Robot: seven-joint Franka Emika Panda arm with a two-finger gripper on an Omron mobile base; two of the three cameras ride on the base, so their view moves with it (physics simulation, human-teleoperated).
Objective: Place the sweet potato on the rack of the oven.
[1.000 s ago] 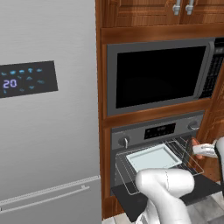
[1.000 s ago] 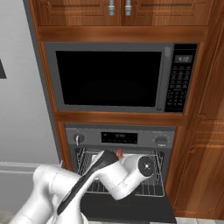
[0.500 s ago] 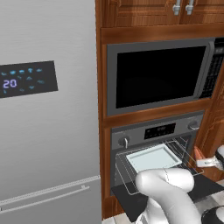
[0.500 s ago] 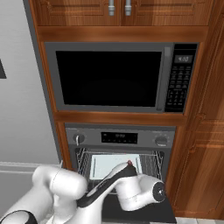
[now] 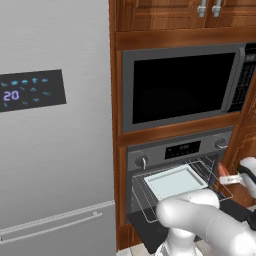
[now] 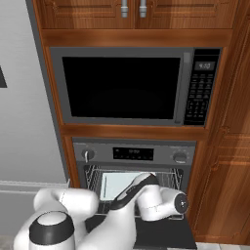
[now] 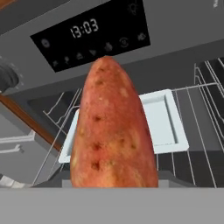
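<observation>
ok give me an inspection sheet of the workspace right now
surface: rack pulled out over the open oven door, pale tray on it
job's things: sweet potato held up in front of the oven, not yet on the rack
clutter: nothing seen
grippers: gripper at the rack's right side; fingers hidden by the potato
cables: nothing seen
surroundings: microwave above, fridge to the left, wood cabinets

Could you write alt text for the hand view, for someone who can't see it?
A reddish sweet potato stands upright close to the camera. Behind it, the open oven shows its wire rack carrying a pale tray, with a dark display reading 13:03 above.
</observation>
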